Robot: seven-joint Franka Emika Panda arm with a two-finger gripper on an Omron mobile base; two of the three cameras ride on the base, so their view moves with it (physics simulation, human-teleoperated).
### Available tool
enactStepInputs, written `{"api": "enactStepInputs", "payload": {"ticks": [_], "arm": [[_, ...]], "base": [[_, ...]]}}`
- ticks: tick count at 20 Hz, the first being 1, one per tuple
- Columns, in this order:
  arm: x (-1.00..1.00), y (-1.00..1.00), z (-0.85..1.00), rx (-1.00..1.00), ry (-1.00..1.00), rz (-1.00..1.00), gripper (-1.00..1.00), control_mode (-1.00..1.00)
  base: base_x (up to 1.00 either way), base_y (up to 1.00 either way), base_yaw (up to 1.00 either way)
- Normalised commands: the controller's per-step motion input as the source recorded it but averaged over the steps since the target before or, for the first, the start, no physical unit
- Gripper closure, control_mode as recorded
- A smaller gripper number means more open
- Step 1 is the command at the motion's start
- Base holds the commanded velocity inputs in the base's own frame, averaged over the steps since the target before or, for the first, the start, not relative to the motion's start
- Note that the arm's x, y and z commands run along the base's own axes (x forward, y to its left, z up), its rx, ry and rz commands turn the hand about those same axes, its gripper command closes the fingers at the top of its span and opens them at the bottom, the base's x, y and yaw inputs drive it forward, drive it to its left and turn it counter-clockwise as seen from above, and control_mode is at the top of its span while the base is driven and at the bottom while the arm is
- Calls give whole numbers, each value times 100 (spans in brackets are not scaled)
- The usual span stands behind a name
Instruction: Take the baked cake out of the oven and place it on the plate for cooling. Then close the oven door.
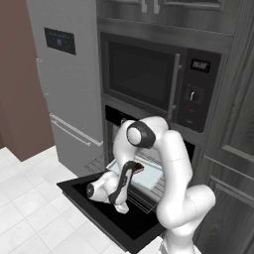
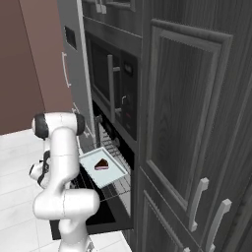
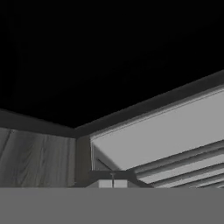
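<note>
The oven (image 1: 115, 118) stands open, and its door (image 1: 92, 201) lies dropped flat toward me. On the pulled-out wire rack (image 2: 115, 189) rests a pale square tray (image 2: 112, 173) carrying the small reddish-brown cake (image 2: 102, 165), which also peeks out past my forearm (image 1: 140, 168). My gripper (image 1: 122, 206) hangs low over the open door, in front of and below the rack's front edge. Its fingers are too small and blurred to read. The hand view looks up at the rack bars (image 3: 183, 159) and a pale surface from beneath. The plate is out of view.
A black microwave (image 1: 144, 74) with a vertical handle sits above the oven. A tall grey fridge (image 1: 67, 79) stands to the left and dark wood cabinets (image 2: 197, 128) to the right. White tiled floor (image 1: 30, 213) spreads in front.
</note>
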Motion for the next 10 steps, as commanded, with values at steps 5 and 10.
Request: {"api": "enactStepInputs", "payload": {"ticks": [5,10], "arm": [[-66,56,-10,0,17,6,-100,-100],[-51,2,50,1,-3,1,-100,-100]], "base": [[0,0,0],[0,0,0]]}}
